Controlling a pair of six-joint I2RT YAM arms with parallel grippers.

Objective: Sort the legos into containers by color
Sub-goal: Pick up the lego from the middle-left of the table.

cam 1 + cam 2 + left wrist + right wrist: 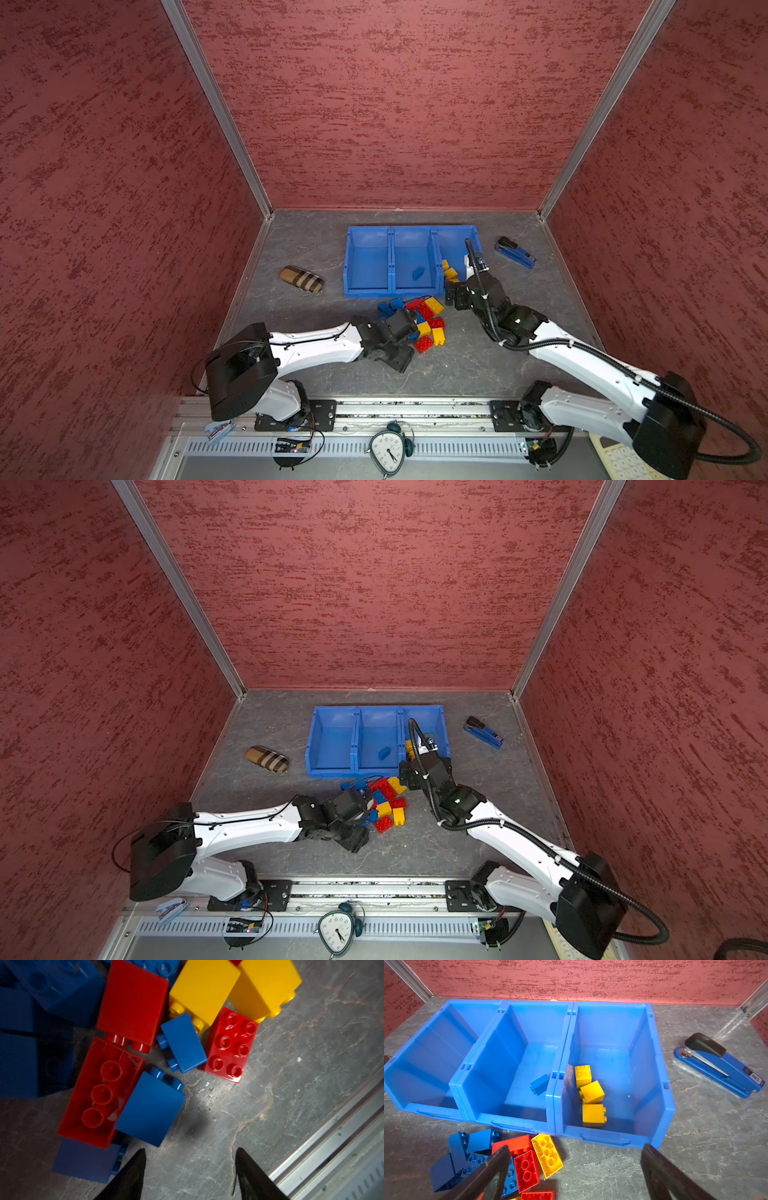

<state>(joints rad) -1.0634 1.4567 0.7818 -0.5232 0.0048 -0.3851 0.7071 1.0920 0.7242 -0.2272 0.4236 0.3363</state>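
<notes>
The heap of red, blue and yellow studded plastic legos is lying on the grey marbled tabletop, just in front of the row of three joined blue plastic open-top containers. The left end effector is hanging low beside the heap, its black fingers parted with nothing between them and a shadowed blue brick just beside one of them. The right end effector is hovering at the front wall of the end container nearest the blue-and-black stapler, spread wide and released. Three yellow bricks are sitting in that container, and one small blue brick is lying in the middle one. A brown plaid case is resting well apart on the other side.
</notes>
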